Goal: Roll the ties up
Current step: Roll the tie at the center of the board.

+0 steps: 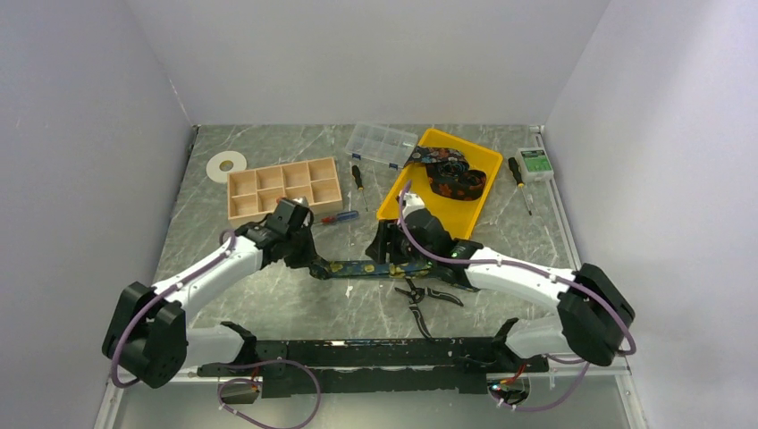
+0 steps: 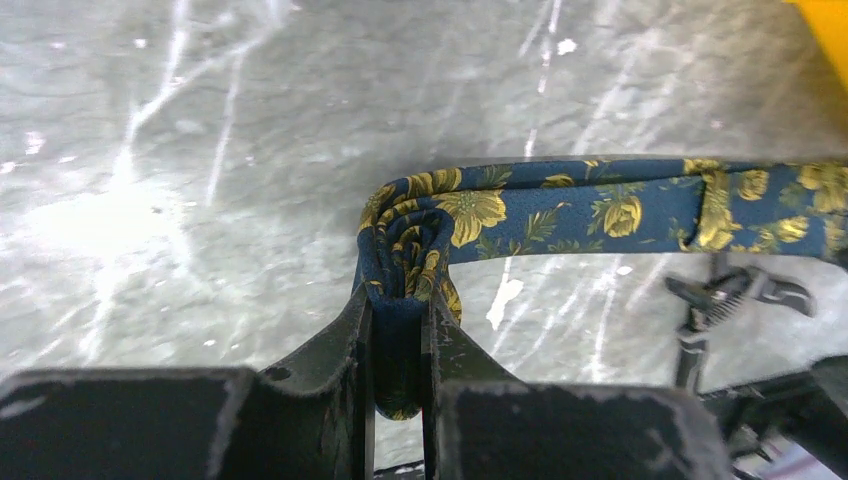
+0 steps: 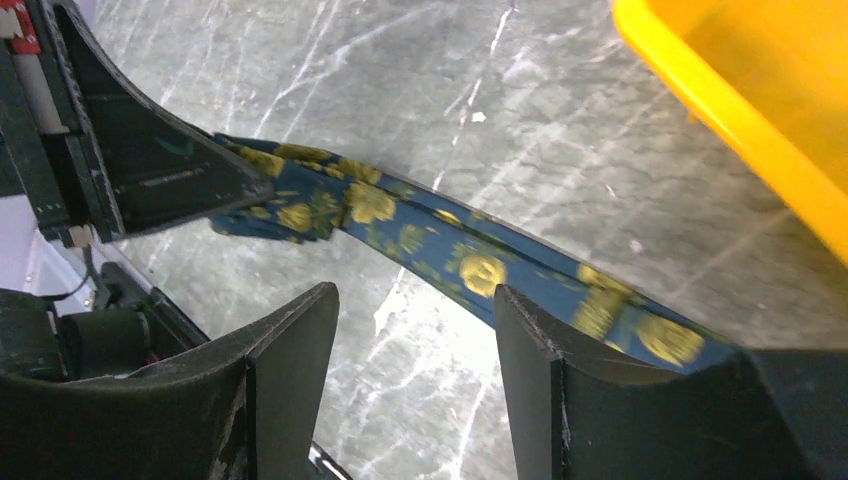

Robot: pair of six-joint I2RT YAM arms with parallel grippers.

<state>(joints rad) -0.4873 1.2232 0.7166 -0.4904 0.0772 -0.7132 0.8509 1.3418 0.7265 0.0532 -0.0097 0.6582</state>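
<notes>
Top external view: a navy tie [image 1: 375, 268] with yellow flowers lies stretched across the middle of the grey marbled table [image 1: 536, 232], between both arms. At centre left, the left gripper [image 1: 310, 261] is clamped on the tie's end; the left wrist view shows the fabric doubled over and pinched in its jaws. The right gripper [image 3: 415, 300] stands spread wide, gripping nothing, the strip running beyond it. More ties [image 1: 451, 174] lie heaped in a yellow tray [image 1: 456, 219], upper centre right. A green-labelled box [image 1: 534, 161] at upper right bears print too small to read.
</notes>
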